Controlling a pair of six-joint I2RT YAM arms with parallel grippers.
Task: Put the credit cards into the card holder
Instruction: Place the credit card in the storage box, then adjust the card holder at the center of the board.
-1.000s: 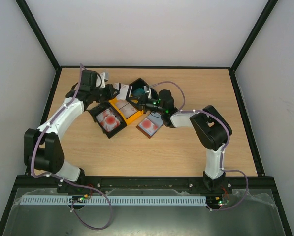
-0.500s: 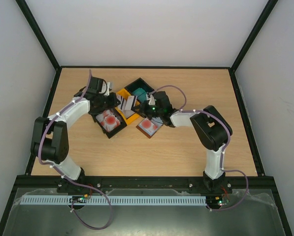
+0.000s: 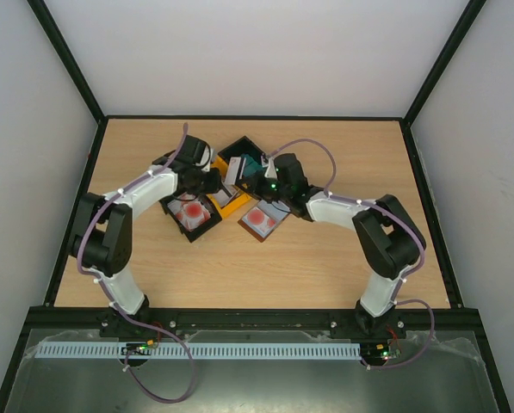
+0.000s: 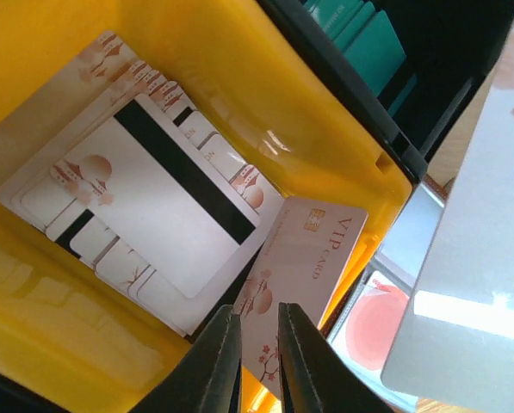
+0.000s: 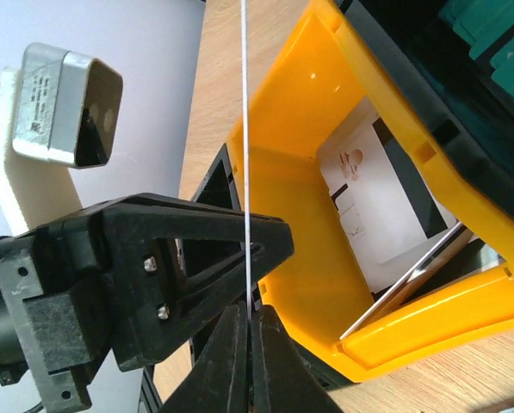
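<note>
Wood-grain table (image 3: 325, 258), possibly laminate, white walls (image 3: 257, 52)

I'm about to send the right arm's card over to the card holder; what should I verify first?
1. Grip: right gripper shut on the held card: ok.
2. Handoff: left gripper clear of the held card: cannot tell; its jaws stand slightly apart, close beside the card.
3. Exit: held card clear of the yellow bin: cannot tell.
4. Target: card holder not covered by either arm: ok.
5. Room: free slot in the card holder: cannot tell.
</note>
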